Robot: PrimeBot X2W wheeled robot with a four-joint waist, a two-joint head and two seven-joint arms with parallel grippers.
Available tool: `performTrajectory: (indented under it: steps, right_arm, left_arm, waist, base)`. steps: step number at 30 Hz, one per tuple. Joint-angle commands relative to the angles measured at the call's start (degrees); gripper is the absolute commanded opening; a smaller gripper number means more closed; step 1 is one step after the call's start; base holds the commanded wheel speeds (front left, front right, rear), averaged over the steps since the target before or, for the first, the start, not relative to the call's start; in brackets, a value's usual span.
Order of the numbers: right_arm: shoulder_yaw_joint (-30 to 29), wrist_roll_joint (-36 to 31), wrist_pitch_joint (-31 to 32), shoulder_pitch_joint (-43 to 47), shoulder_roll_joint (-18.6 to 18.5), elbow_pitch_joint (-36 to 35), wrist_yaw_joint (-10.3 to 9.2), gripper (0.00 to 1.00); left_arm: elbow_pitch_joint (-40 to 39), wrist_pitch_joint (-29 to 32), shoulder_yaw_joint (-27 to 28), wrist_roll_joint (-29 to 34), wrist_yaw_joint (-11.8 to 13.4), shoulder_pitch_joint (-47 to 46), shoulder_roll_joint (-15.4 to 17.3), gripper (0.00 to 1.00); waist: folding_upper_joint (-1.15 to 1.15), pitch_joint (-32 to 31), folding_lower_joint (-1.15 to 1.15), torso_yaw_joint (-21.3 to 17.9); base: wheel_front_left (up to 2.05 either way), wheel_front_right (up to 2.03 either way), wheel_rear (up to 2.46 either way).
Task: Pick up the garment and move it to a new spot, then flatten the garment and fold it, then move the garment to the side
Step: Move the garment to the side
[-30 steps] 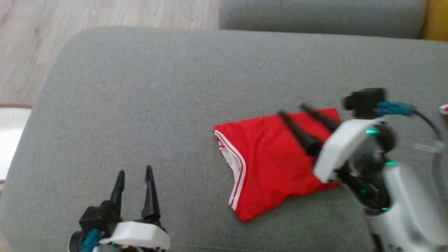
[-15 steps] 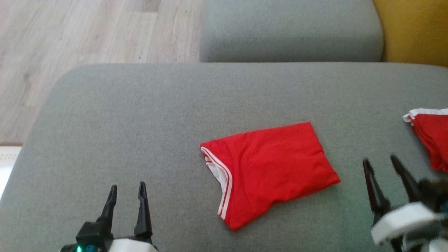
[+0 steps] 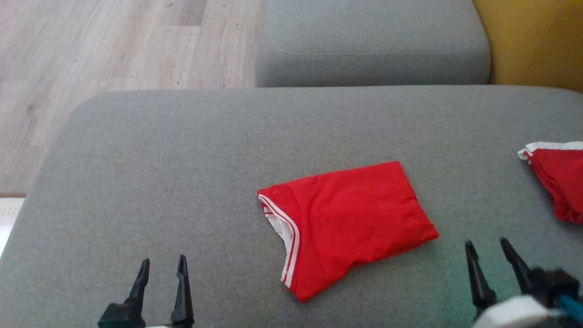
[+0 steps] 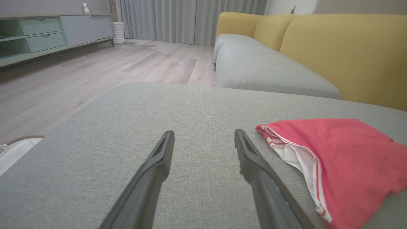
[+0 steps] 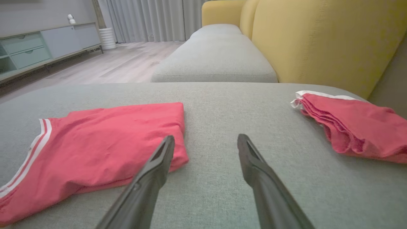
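A red garment (image 3: 350, 223) with white trim lies folded on the grey sofa cushion (image 3: 182, 173), a little right of centre; it also lies in the left wrist view (image 4: 346, 159) and the right wrist view (image 5: 105, 143). My left gripper (image 3: 163, 266) is open at the lower left, well clear of the garment, fingers empty (image 4: 203, 135). My right gripper (image 3: 486, 246) is open at the lower right, just off the garment's right corner, holding nothing (image 5: 206, 140).
A second folded red garment (image 3: 558, 177) lies at the cushion's right edge (image 5: 353, 127). Behind stand another grey cushion (image 3: 369, 41) and a yellow backrest (image 3: 533, 41). Wooden floor (image 3: 100, 45) lies off the left side, with a cabinet (image 4: 47, 35) beyond.
My right gripper has moved off the red garment and drawn back to the lower right, empty. The left gripper has sunk lower in the picture. The camera has also shifted.
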Motion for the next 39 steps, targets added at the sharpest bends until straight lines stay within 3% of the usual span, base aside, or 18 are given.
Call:
performTrajectory:
  steps: [1, 5, 6, 7, 8, 12, 16, 22, 23, 24, 29, 35, 39]
  right_arm:
    - [1.9, 0.9, 1.5, -5.2, -2.0, -2.7, 0.4, 1.0]
    - [4.0, 6.8, 12.1, -12.2, -4.9, -4.6, 0.4, 1.0]
    - [4.0, 6.8, 12.1, -12.2, -4.9, -4.6, 0.4, 1.0]
    - [4.3, 8.5, 16.1, -14.3, -5.7, -4.7, 0.4, 1.0]
    - [4.1, 12.2, 23.9, -18.7, -6.5, -4.0, 0.4, 1.0]
    - [4.0, 19.0, 38.1, -26.0, -6.5, 0.4, 0.4, 1.0]
    - [2.5, 20.0, 45.8, -31.1, -5.9, 7.2, 0.4, 1.0]
    - [2.2, 18.4, 50.7, -35.5, -4.3, 15.0, 0.4, 1.0]
    - [2.0, 19.1, 50.9, -36.0, -3.7, 15.5, 0.4, 0.3]
    - [1.8, 19.8, 50.8, -36.6, -3.2, 15.8, 0.4, 0.0]
    - [-0.6, 21.1, 46.6, -41.0, -2.9, 15.0, 0.4, 0.0]
    - [-3.9, 18.1, 41.9, -46.9, -7.9, 15.6, 0.4, 0.0]
    - [-6.9, 16.6, 39.6, -49.8, -12.0, 16.4, 0.4, 0.0]
  left_arm:
    - [-2.2, -0.7, 1.9, 0.7, 0.1, -2.8, -0.3, 1.0]
    - [-2.9, -0.7, 1.4, 0.9, 0.1, -3.7, -0.3, 1.0]
    - [-2.9, -0.7, 1.4, 0.9, 0.1, -3.7, -0.3, 1.0]
    - [-3.1, -0.7, 1.1, 0.9, 0.1, -4.2, -0.4, 1.0]
    - [-3.5, -0.7, 0.4, 1.0, 0.0, -5.5, -0.4, 1.0]
    - [-3.2, -0.7, -1.0, 0.6, 0.0, -8.0, -0.4, 1.0]
    - [-2.9, -0.7, -3.1, -0.4, 0.7, -10.2, -0.4, 1.0]
    - [-2.8, -0.7, -5.1, -1.5, 2.4, -12.0, -0.5, 1.0]
    - [-2.8, -0.7, -5.1, -1.6, 2.6, -12.1, -0.5, 1.0]
    - [-2.9, -0.7, -5.1, -1.6, 3.0, -12.2, -0.5, 1.0]
    - [-3.9, -0.7, -3.8, -1.2, 3.7, -12.2, -0.5, 1.0]
    - [-4.2, -0.7, -3.2, 0.4, 2.3, -13.1, -0.3, 1.0]
    - [-4.0, -0.7, -3.9, 1.7, 1.0, -15.2, 0.1, 1.0]
  waist:
    - [0.0, 0.8, 0.0, 0.0]
    - [0.0, 3.5, 0.0, 0.4]
    - [0.0, 3.5, 0.0, 0.4]
    - [0.0, 4.6, 0.0, 0.6]
    - [0.0, 6.8, 0.0, 1.3]
    - [0.0, 10.2, 0.0, 3.6]
    - [0.0, 12.6, 0.0, 6.2]
    - [0.0, 14.2, 0.0, 7.8]
    - [0.0, 14.3, 0.0, 7.6]
    - [0.0, 14.3, 0.0, 7.2]
    - [0.0, 15.1, 0.0, 1.3]
    - [0.0, 16.6, 0.0, -7.9]
    - [0.0, 17.8, 0.0, -11.1]
  base:
    - [0.0, 0.0, 0.0]
    - [0.0, 0.0, 0.0]
    - [0.0, 0.0, 0.0]
    - [0.0, 0.0, 0.0]
    - [0.0, 0.0, 0.0]
    - [0.0, 0.0, 0.0]
    - [0.0, 0.0, 0.0]
    - [0.0, 0.0, 0.0]
    - [0.0, 0.0, 0.0]
    - [0.0, 0.0, 0.0]
    - [0.0, 0.0, 0.0]
    - [0.0, 0.0, 0.0]
    - [0.0, 0.0, 0.0]
